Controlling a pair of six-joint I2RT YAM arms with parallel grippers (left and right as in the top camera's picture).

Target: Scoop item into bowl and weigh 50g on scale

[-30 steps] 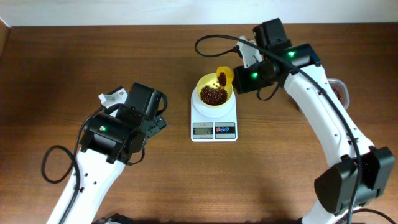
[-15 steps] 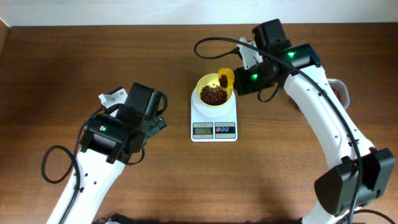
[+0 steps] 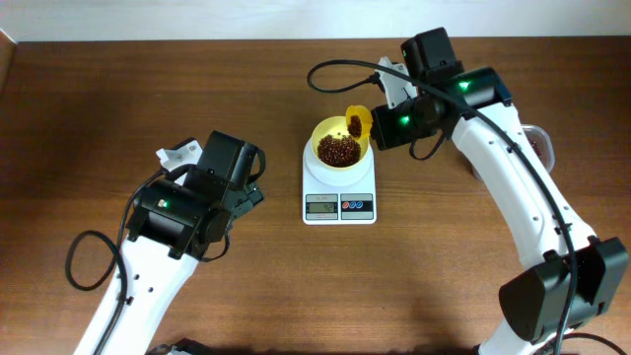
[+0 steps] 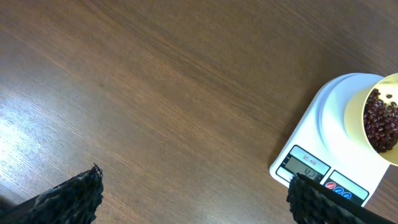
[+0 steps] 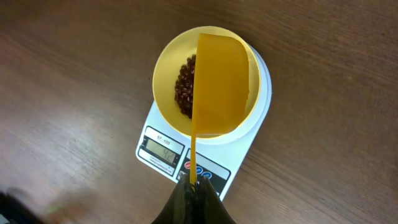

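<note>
The yellow bowl [image 3: 326, 131] stands on the white scale [image 3: 339, 192], holding a heap of dark red-brown beans [image 3: 338, 151]. My right gripper [image 3: 386, 123] is shut on the thin handle of a yellow-orange scoop [image 3: 355, 122], which is tilted on its side over the bowl's right rim with some beans in it. In the right wrist view the scoop [image 5: 221, 84] covers the right half of the bowl [image 5: 163, 68], beans [image 5: 185, 87] show to its left, and the gripper [image 5: 196, 185] pinches the handle. My left gripper [image 4: 193, 205] is open over bare table, left of the scale [image 4: 323, 124].
A clear container [image 3: 537, 146] with beans sits at the right, mostly hidden behind my right arm. The scale's display [image 5: 160, 150] and its red and blue buttons [image 3: 356, 206] face the table's front. A black cable [image 3: 330, 67] loops behind the bowl.
</note>
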